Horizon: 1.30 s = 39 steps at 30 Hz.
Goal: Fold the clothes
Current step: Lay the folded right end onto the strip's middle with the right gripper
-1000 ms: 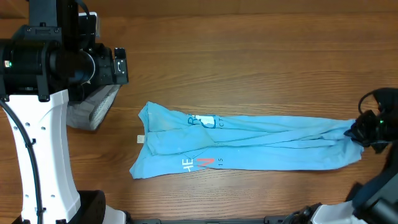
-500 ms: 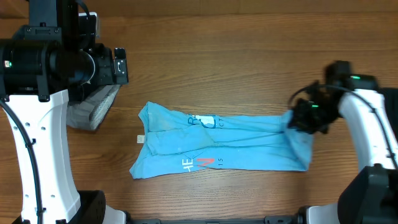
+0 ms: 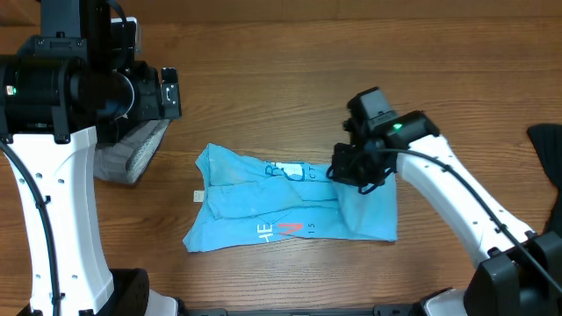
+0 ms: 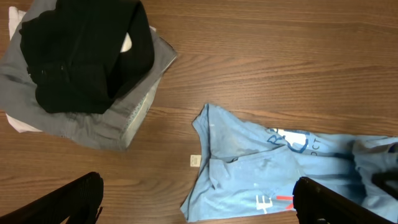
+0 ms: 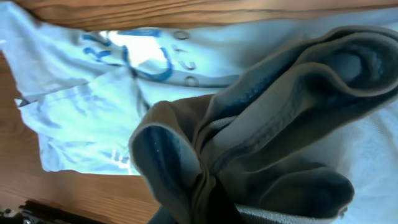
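A sky-blue T-shirt [image 3: 281,209] with white and red lettering lies on the wooden table, its right part doubled back over the middle. My right gripper [image 3: 351,169] is shut on the shirt's bunched hem above that fold; the pinched cloth [image 5: 261,124] fills the right wrist view. My left gripper [image 4: 199,205] hangs high over the table's left side, open, with nothing between its fingers [image 4: 68,199]. It looks down on the shirt's collar end [image 4: 249,168]. A pile of black, grey and white clothes [image 4: 81,68] lies at the left, also visible as the pile [image 3: 132,154] from overhead.
A small white tag [image 3: 199,197] lies on the wood just left of the shirt. A dark object [image 3: 549,149] shows at the right edge. Bare wooden table [image 3: 351,61] stretches behind the shirt.
My right gripper has carried the shirt's right end leftward, from the table's right edge to above the shirt's middle, folding the garment over itself. The left arm has stayed still.
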Available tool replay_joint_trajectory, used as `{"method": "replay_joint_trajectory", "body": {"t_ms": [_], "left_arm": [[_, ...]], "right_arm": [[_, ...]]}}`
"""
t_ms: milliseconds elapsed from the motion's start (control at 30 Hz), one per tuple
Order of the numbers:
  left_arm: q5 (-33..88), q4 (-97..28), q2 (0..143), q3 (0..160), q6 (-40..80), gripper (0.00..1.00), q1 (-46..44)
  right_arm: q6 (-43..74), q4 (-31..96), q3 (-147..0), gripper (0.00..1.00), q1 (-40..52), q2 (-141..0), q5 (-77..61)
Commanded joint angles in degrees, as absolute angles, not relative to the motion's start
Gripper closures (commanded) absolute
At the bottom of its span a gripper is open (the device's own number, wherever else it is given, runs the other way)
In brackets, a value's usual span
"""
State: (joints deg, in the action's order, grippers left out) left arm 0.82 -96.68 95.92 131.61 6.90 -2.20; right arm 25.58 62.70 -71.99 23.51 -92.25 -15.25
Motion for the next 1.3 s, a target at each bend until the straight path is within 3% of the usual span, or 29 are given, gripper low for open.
{"method": "replay_joint_trajectory", "body": {"t_ms": [0, 33, 100, 200, 333, 433, 500, 567, 633, 700, 733, 800, 1100, 1267], "left_arm": [[1.13, -96.79, 95.98, 132.22, 6.44, 0.00, -1.89], [1.13, -96.79, 95.98, 132.22, 6.44, 0.00, -1.89], [1.13, -96.79, 95.98, 132.22, 6.44, 0.00, -1.89], [1.10, -96.77, 95.98, 132.22, 6.44, 0.00, -1.89], [1.10, -96.55, 95.98, 132.22, 6.44, 0.00, -1.89], [1.10, -96.51, 95.98, 132.22, 6.44, 0.00, -1.89], [1.10, -96.47, 95.98, 132.22, 6.42, 0.00, -1.89], [1.08, -96.40, 95.98, 132.22, 6.42, 0.00, -1.89], [1.08, -96.42, 95.98, 132.22, 6.42, 0.00, -1.89], [1.08, -96.42, 95.98, 132.22, 6.42, 0.00, -1.89], [1.08, -96.40, 95.98, 132.22, 6.42, 0.00, -1.89], [1.08, -96.38, 95.98, 132.22, 6.42, 0.00, -1.89], [1.08, -95.77, 95.98, 132.22, 6.42, 0.00, -1.89], [1.06, -95.70, 95.98, 132.22, 6.42, 0.00, -1.89]], "right_arm": [[30.13, 62.17, -72.27, 0.96, 25.30, -91.70, -13.52], [30.81, 62.17, -72.27, 0.91, 25.58, -91.74, -12.78], [31.35, 62.19, -72.27, 0.66, 25.78, -91.74, -11.97], [30.63, 62.46, -72.27, 0.76, 25.82, -91.74, -12.40], [26.72, 63.51, -72.27, 0.76, 25.82, -91.74, -15.57], [25.50, 64.79, -72.27, 0.63, 25.80, -91.74, -12.86], [25.52, 64.79, -72.27, 0.47, 25.23, -91.74, -9.15], [25.52, 64.79, -72.27, 0.41, 23.59, -91.74, -5.52], [25.47, 64.60, -71.99, 0.54, 21.08, -91.74, -4.27], [25.50, 63.33, -70.39, 0.80, 18.04, -91.74, -4.62], [25.47, 62.85, -69.82, 0.89, 17.54, -91.74, -4.80], [25.47, 59.77, -66.48, 0.96, 16.03, -91.77, -6.81], [24.60, 47.46, -52.27, 0.96, 15.73, -93.45, -14.39], [14.00, 44.66, -50.74, 0.96, 17.23, -93.27, -30.89]]}}
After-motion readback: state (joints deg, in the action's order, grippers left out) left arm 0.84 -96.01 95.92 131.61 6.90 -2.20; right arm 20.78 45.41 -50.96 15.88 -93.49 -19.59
